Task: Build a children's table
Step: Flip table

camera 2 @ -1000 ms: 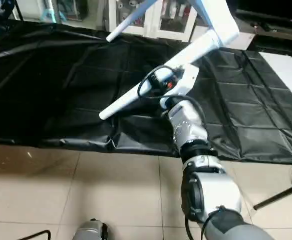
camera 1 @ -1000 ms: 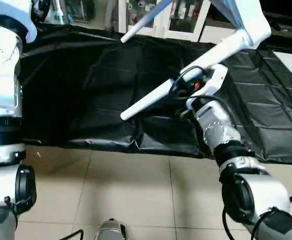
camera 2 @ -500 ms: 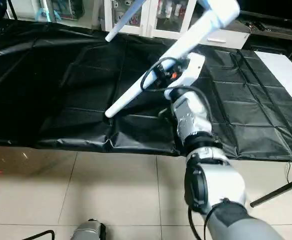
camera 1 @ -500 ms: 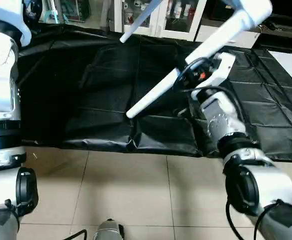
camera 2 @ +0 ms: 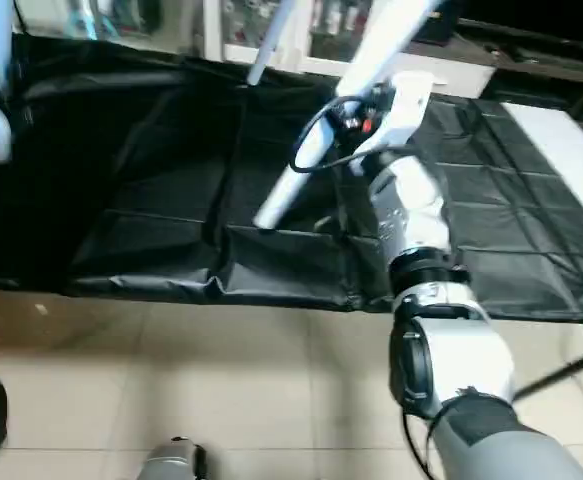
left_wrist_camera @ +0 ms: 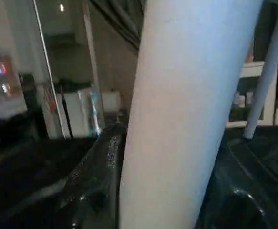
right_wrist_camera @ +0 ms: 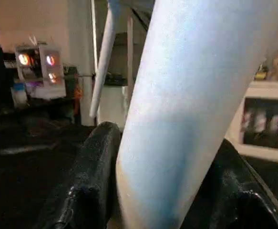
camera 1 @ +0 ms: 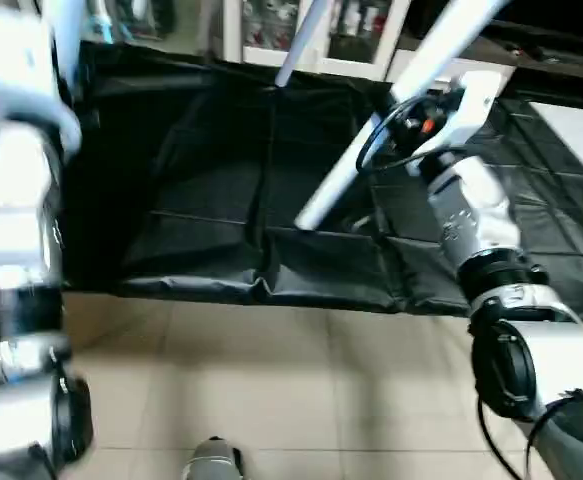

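Both the left gripper [left_wrist_camera: 167, 210] and right gripper [right_wrist_camera: 162, 200] clamp a white leg [camera 1: 391, 115] held aloft over the black table [camera 1: 211, 180]; smooth, stiff, light tubing, likely slippery, best gripped mid-shaft.

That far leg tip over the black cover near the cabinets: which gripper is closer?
Right. The right gripper, clamped on the nearer leg, sits closer to the far leg tip; the left gripper grips another leg well off to the left.

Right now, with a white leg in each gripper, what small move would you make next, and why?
Probably keep both grips and lower the table gently toward the black-covered worktable. The right gripper clamps one leg, the left gripper another, and the legs hang tilted above the cover.
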Motion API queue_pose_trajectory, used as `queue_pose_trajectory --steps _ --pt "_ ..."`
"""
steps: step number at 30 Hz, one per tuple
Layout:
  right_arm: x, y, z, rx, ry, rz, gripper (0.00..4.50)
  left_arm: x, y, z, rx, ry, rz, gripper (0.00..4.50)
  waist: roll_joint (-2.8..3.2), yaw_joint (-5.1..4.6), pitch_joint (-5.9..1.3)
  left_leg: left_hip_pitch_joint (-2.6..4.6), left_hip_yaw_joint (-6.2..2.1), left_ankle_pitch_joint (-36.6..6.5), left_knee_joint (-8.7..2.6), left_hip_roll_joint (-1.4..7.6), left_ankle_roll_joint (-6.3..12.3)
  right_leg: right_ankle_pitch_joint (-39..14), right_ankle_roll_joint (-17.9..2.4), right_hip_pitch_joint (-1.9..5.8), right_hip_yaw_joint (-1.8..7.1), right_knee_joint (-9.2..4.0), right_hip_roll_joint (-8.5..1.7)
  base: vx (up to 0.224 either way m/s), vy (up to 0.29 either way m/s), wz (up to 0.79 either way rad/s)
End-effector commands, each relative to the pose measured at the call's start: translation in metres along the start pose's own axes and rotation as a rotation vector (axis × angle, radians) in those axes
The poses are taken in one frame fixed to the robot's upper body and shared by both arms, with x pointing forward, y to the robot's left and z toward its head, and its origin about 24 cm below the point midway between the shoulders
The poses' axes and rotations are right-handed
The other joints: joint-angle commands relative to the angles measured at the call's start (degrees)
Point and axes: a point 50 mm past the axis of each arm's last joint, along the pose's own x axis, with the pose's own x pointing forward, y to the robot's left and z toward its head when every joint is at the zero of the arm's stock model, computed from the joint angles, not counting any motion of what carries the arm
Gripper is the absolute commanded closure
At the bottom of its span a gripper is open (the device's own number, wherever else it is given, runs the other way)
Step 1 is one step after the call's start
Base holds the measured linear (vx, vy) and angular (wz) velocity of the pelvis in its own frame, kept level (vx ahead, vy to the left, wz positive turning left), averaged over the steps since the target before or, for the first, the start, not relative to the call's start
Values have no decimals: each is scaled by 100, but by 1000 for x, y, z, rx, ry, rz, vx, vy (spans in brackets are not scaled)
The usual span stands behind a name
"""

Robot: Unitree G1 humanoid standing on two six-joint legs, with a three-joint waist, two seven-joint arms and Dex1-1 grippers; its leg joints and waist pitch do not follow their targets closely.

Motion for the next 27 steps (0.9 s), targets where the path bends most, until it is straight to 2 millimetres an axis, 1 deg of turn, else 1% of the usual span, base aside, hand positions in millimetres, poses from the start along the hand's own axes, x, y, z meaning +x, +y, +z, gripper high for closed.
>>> queue_pose_trajectory --steps 1,3,4,6,7,8,9,10,11,12,13,14,15,16,17,18,19,20,21,22,23,24,25,26,27 --pt "8 0 36 -227 -93 51 253 -4 0 22 -38 -145 33 272 60 -66 -621 344 -197 -378 -365 408 -105 756 -1186 252 323 -247 -523 0 0 0" --pt "8 0 39 -279 -87 57 253 -10 -6 10 -54 -127 26 276 44 -93 -616 363 -192 -482 -377 412 -151 694 -1160 247 327 -272 -521 0 0 0" --pt "8 0 39 -297 -85 60 253 -12 -8 6 -60 -122 23 285 49 -96 -611 378 -198 -539 -385 416 -203 690 -1138 247 328 -278 -519 0 0 0" --pt "7 -3 38 -377 -56 33 254 -19 -19 -5 -70 -103 -1 292 24 -115 -607 417 -201 -609 -402 421 -302 780 -1101 230 321 -282 -489 0 0 0" --pt "7 -3 38 -380 -55 31 254 -19 -19 -6 -69 -102 -2 293 -6 -124 -590 432 -201 -690 -413 421 -360 808 -1071 226 315 -290 -472 0 0 0" --pt "4 -6 35 -436 -36 -27 254 -26 -28 -17 -44 -73 -31 293 -24 -117 -589 442 -204 -724 -421 421 -425 780 -1039 225 313 -294 -475 0 0 0" --pt "1 -7 30 -413 -33 -66 254 -29 -32 -23 -8 -59 -51 293 -41 -126 -590 443 -197 -757 -425 411 -443 750 -1026 228 311 -297 -473 0 0 0" --pt "1 -7 30 -413 -33 -66 254 -29 -32 -23 -8 -59 -51 293 -36 -121 -581 454 -190 -916 -435 409 -483 634 -971 222 321 -314 -483 0 0 0" --pt "-4 -8 19 -375 -18 -127 254 -32 -35 -29 8 -45 -56 294 -34 -127 -570 449 -201 -1067 -454 419 -540 522 -907 222 329 -332 -493 0 0 0" --pt "-7 -9 14 -367 -8 -148 254 -32 -35 -31 -3 -42 -47 294 -33 -127 -564 451 -201 -1140 -465 420 -573 470 -867 219 332 -344 -495 0 0 0" --pt "-7 -9 14 -367 -8 -148 254 -32 -35 -31 -3 -42 -47 294 -42 -135 -557 461 -200 -1230 -477 425 -616 402 -839 211 335 -354 -500 0 0 0" --pt "-15 -8 -2 -341 27 -209 254 -32 -36 -37 -7 -23 -47 294 -65 -137 -564 470 -213 -1362 -483 421 -693 265 -780 221 337 -365 -516 0 0 0" --pt "-18 -7 -7 -327 37 -228 254 -32 -36 -38 -5 -19 -50 294 -48 -137 -560 472 -207 -1398 -487 418 -705 242 -764 211 341 -371 -516 0 0 0" --pt "-22 -6 -14 -309 51 -248 254 -32 -37 -40 7 -17 -59 294 -41 -142 -550 471 -218 -1503 -505 418 -744 129 -696 205 347 -399 -517 0 0 0" --pt "-29 -5 -26 -313 83 -298 254 -31 -38 -42 24 -15 -79 294 -41 -143 -557 468 -237 -1567 -519 421 -811 63 -636 201 341 -397 -517 0 0 0" --pt "-34 -4 -32 -306 95 -323 254 -30 -39 -44 26 -13 -89 294 -19 -150 -559 471 -241 -1632 -521 421 -852 29 -621 202 341 -388 -516 0 0 0" --pt "-34 -4 -32 -305 95 -324 254 -30 -39 -44 26 -13 -89 294 4 -152 -548 473 -246 -1710 -536 418 -899 -34 -595 190 342 -403 -514 0 0 0" --pt "-41 -4 -37 -330 110 -360 254 -28 -42 -47 37 -2 -112 294 2 -179 -515 493 -265 -2233 -574 418 -1047 -500 -523 168 344 -460 -521 0 0 0" --pt "-42 -4 -38 -329 111 -365 254 -28 -42 -47 37 -1 -116 294 15 -179 -493 532 -270 -2631 -592 413 -1138 -927 -475 132 354 -517 -537 0 0 0" --pt "-44 -5 -40 -327 115 -376 254 -27 -43 -48 37 1 -123 294 73 -184 -496 538 -301 -2807 -594 417 -1187 -1099 -469 133 360 -525 -558 0 0 0" --pt "-44 -5 -40 -327 115 -376 254 -27 -43 -48 37 1 -123 294 47 -195 -494 578 -310 -3138 -605 427 -1245 -1358 -472 109 355 -570 -556 0 0 0" --pt "-44 -5 -40 -327 115 -376 254 -27 -43 -48 37 1 -123 294 45 -195 -498 596 -315 -3231 -602 429 -1256 -1396 -492 106 356 -580 -563 0 0 0" --pt "-44 -5 -40 -327 115 -376 254 -27 -43 -48 37 1 -123 294 46 -201 -495 598 -321 -3285 -611 431 -1258 -1394 -513 105 353 -580 -563 0 0 0" --pt "-44 -5 -40 -327 115 -376 254 -27 -43 -48 37 1 -123 294 49 -216 -506 569 -336 -3265 -631 437 -1263 -1259 -541 123 343 -559 -557 0 0 0" --pt "-44 -5 -40 -327 115 -376 254 -27 -43 -48 37 1 -123 294 47 -224 -508 567 -333 -3237 -635 437 -1261 -1197 -544 121 340 -554 -551 0 0 0"
